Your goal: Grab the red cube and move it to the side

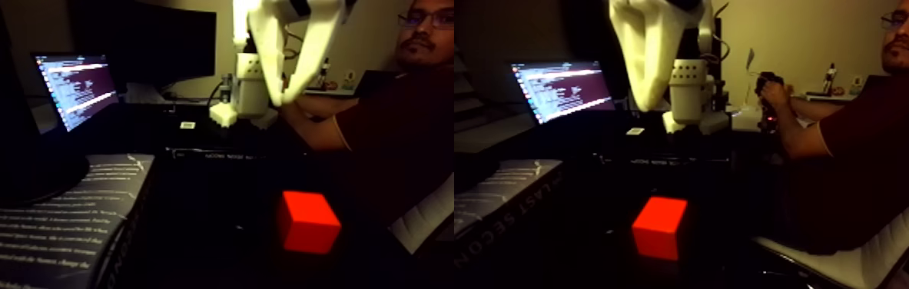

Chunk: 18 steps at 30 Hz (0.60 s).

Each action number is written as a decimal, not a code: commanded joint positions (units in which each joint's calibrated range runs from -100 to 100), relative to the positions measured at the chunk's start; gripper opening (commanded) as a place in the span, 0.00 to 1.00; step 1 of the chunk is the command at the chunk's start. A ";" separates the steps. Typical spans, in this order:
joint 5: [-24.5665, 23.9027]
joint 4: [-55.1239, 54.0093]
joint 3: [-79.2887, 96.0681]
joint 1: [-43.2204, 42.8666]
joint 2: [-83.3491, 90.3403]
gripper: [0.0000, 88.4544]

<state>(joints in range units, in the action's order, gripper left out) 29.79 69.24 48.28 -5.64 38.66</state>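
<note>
The picture holds two nearly equal views side by side. The red cube (pixel 309 223) rests on the dark table near the front, and it appears again as the red cube (pixel 660 225) in the right half. My white gripper (pixel 283 98) hangs high above the table, behind the cube and a little to its left. Its two fingers taper down until the tips meet, with nothing held between them. A wide stretch of dark table separates the gripper from the cube.
A book with printed text (pixel 38 230) lies at the front left. Behind it stand an open laptop (pixel 76 88) and a dark monitor (pixel 160 42). The arm's white base (pixel 249 96) stands at the back. A person (pixel 860 131) sits at the right on a white chair (pixel 883 246), hands on a device.
</note>
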 commanded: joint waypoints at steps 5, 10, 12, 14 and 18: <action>-1.86 0.53 -1.79 0.39 -0.26 0.01; -5.05 0.36 -2.06 -0.19 -0.85 0.01; -6.83 -0.91 -2.24 -0.02 -0.93 0.01; -8.45 -2.60 -2.06 0.39 -1.02 0.01; -13.03 -4.63 -2.33 1.64 -4.21 0.01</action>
<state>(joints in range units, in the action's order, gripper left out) 19.61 66.05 48.28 -5.02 36.14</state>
